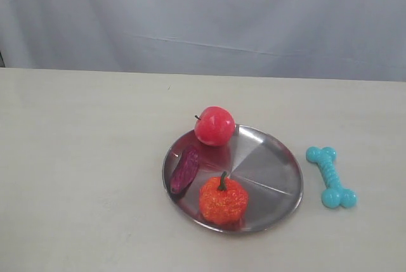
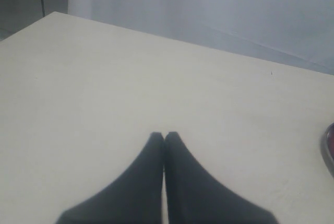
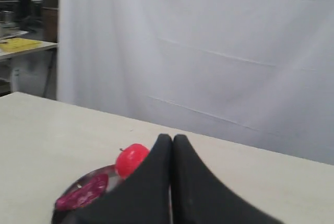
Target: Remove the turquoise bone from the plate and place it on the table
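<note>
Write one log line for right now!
turquoise bone: on table, beside plate; left gripper: shut; right gripper: shut

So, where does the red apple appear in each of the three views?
Exterior view: the red apple sits at the far edge of the plate.
Left wrist view: not in it; only a sliver of the plate's rim shows.
Right wrist view: the apple is beside the tip of the shut claw.
Shared landmark: the plate, in all three views.
</note>
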